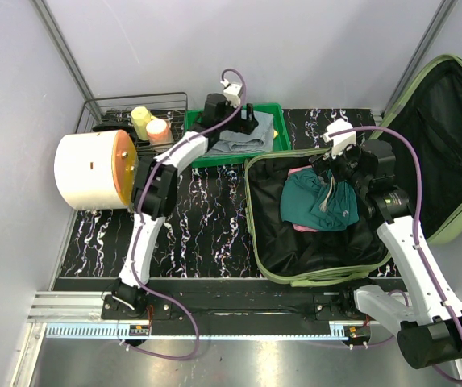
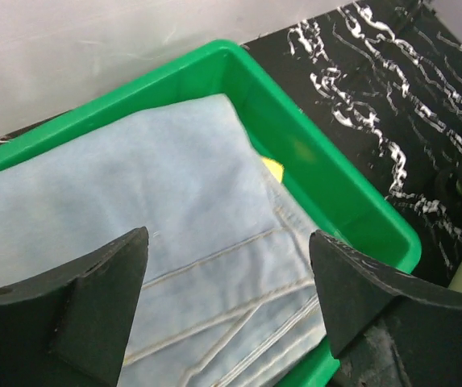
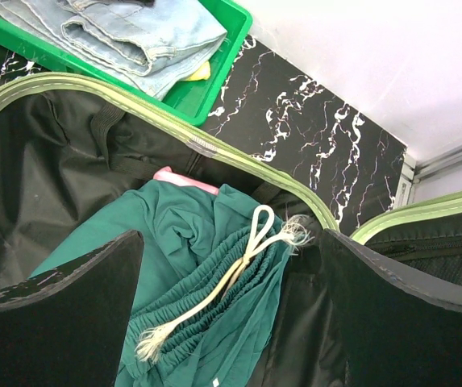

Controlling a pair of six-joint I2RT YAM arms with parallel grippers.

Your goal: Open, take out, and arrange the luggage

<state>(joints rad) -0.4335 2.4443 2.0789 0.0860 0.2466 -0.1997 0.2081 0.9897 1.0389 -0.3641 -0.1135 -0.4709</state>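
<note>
There is one luggage (image 1: 311, 251), one bright green tray (image 1: 214, 160), one wire rack (image 1: 122, 107) and one white drum (image 1: 85, 171) with an orange face. Clothing comes to three pieces: one folded pair of pale blue jeans (image 1: 243, 139), one dark green garment (image 1: 319, 205) with a single cream drawstring (image 3: 214, 297), and one pink piece (image 1: 301, 172). There are also two small containers, a yellow container (image 1: 141, 121) and an orange container (image 1: 158, 131), one small yellow scrap (image 2: 272, 168), and two robot arms, the left arm (image 1: 146, 234) and the right arm (image 1: 412, 258).
</note>
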